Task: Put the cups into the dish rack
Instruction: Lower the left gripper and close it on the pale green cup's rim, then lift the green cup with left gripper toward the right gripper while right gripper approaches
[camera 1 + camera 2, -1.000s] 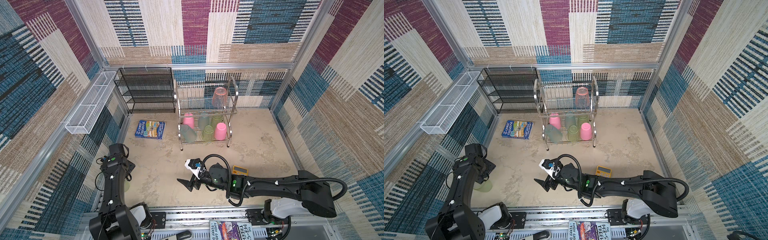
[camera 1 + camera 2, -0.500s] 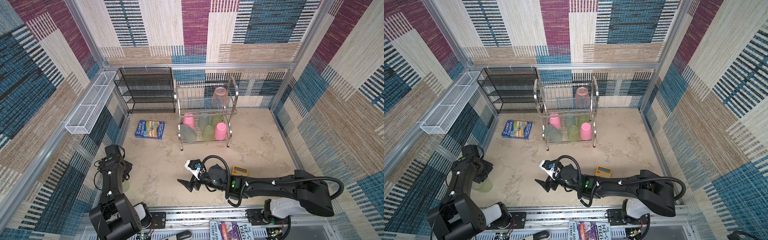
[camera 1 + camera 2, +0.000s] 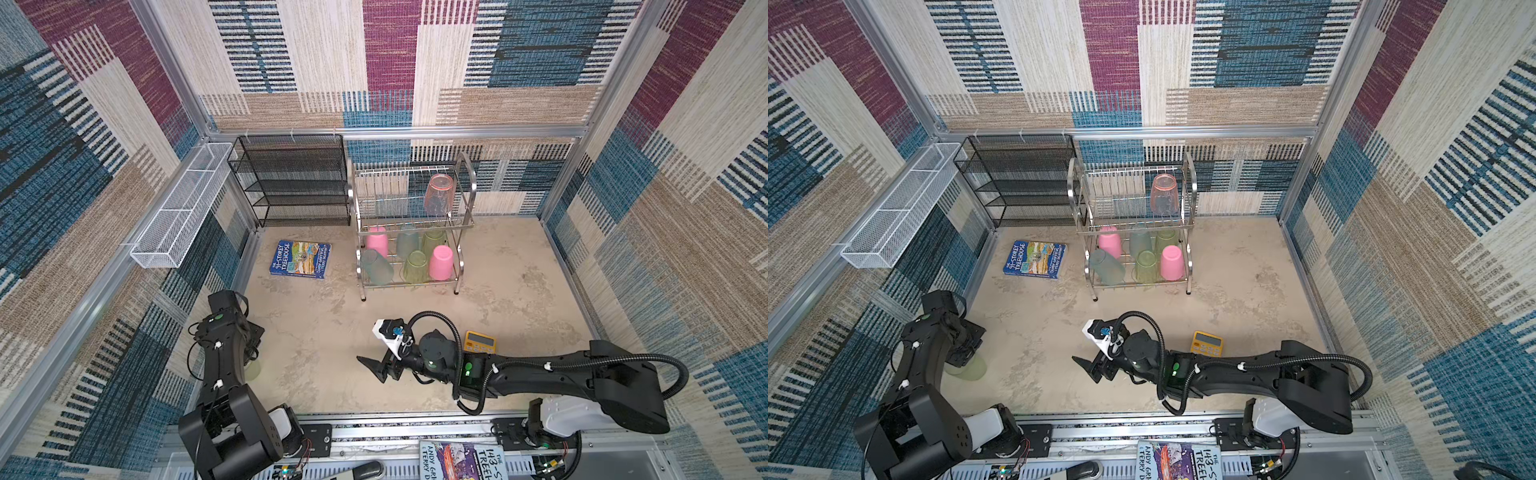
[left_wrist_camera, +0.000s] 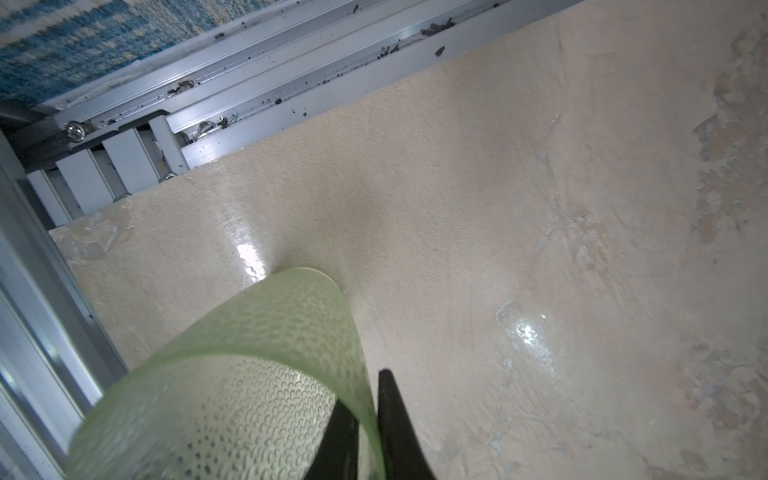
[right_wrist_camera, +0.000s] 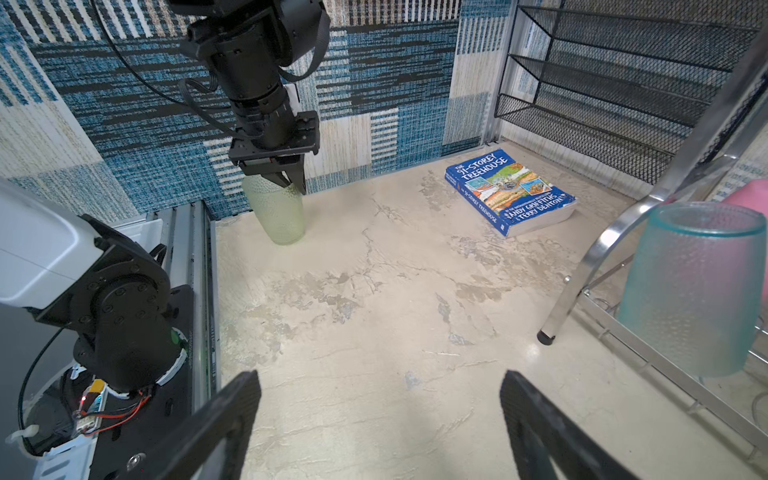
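Pinching rim of green cup [image 5: 277,216] at 12 o'clock with left end effector [image 5: 289,180], right end effector [image 5: 380,378] wide, empty; could tilt or slip on lift from thin one-wall grip

Eight cups [image 3: 415,266] in all: three green, two pink [image 3: 440,262], two teal [image 3: 376,268], one salmon [image 3: 438,200]; seven are in the single rack [image 3: 467,174], one on the tabletop [image 3: 332,332]. There is one black shelf [image 3: 291,183], one white trough [image 3: 183,208], one yellow calculator [image 3: 480,341], two books [image 3: 300,258] and two arms [image 3: 540,374].

Dimpled green cup [image 4: 249,353]; blue book [image 5: 509,193]; yellow calculator [image 3: 480,341].
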Robot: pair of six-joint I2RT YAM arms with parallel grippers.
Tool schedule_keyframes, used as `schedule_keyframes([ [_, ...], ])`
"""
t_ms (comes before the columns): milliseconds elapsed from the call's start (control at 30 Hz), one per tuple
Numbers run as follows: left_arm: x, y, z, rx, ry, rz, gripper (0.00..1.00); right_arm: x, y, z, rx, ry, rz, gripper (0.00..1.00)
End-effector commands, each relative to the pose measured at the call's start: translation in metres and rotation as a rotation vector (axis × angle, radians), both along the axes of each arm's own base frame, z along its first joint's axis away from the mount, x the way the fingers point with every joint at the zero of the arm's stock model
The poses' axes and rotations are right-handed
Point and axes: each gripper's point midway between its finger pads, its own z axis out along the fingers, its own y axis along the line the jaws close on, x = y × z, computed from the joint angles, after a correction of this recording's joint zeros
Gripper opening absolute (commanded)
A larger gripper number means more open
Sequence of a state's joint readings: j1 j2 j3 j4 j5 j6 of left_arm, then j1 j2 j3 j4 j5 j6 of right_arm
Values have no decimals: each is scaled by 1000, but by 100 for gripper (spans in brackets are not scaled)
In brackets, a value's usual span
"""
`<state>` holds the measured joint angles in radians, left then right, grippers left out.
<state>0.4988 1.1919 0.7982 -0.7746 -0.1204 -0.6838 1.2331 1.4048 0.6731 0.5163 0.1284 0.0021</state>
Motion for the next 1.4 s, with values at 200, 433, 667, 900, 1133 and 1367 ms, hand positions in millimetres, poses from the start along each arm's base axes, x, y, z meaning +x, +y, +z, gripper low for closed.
schedule_keyframes([
  [200, 17, -27, 5, -17, -50, -116, 8, 11, -12, 3, 19, 26, -93, 93],
  [433, 41, -74, 14, 18, -57, -313, 0, 27, -24, -13, 26, 127, -180, 93],
  [667, 63, -152, 35, 73, -102, -546, 0, 62, -56, -29, 44, 305, -384, 93],
  [900, 72, -250, 59, 137, -173, -796, 0, 79, -94, -31, 80, 463, -563, 93],
  [1133, 66, -332, 94, 173, -258, -1000, 0, 79, -122, -24, 161, 583, -641, 93],
  [1367, 49, -394, 129, 71, -393, -1167, 0, 84, -148, -12, 262, 669, -692, 93],
])
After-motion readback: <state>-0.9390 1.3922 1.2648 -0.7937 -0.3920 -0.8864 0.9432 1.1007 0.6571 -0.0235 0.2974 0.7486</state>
